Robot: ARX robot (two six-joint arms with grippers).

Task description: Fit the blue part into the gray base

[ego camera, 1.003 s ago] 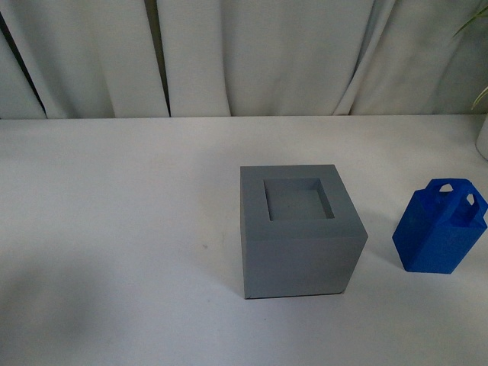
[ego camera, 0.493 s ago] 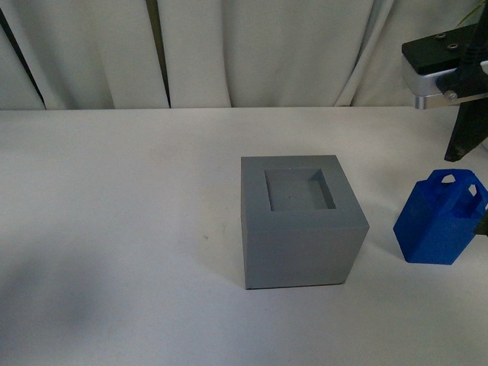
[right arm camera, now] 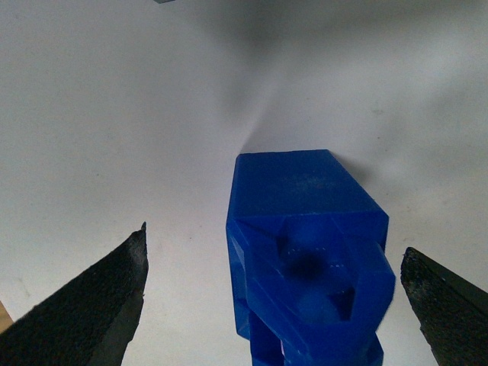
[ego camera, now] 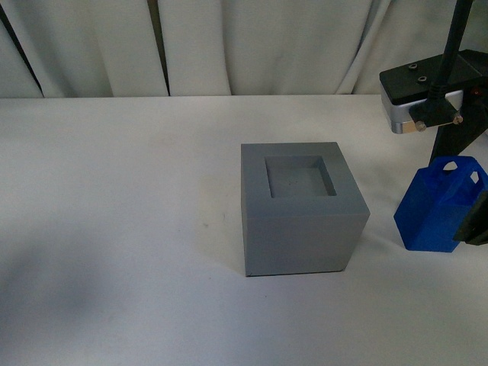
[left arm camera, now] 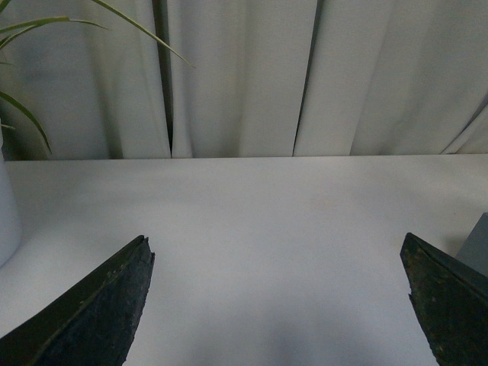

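Note:
The gray base (ego camera: 303,217) stands on the white table at centre, its square recess (ego camera: 299,178) facing up and empty. The blue part (ego camera: 441,204) stands upright on the table to the base's right, arched handle up. My right gripper (right arm camera: 274,301) is open above it, and the blue part (right arm camera: 305,244) shows between the two dark fingers without touching either. In the front view the right arm (ego camera: 435,99) hangs over the blue part at the right edge. My left gripper (left arm camera: 276,305) is open and empty over bare table; a sliver of the base (left arm camera: 477,244) shows beside it.
White curtains (ego camera: 229,46) hang behind the table's far edge. A plant's leaves (left arm camera: 23,69) and a white pot (left arm camera: 6,213) show in the left wrist view. The white tabletop (ego camera: 114,229) stretches left of the base.
My right arm has come into the front view from the upper right and lowered over the blue part. The blue part and the gray base have not moved.

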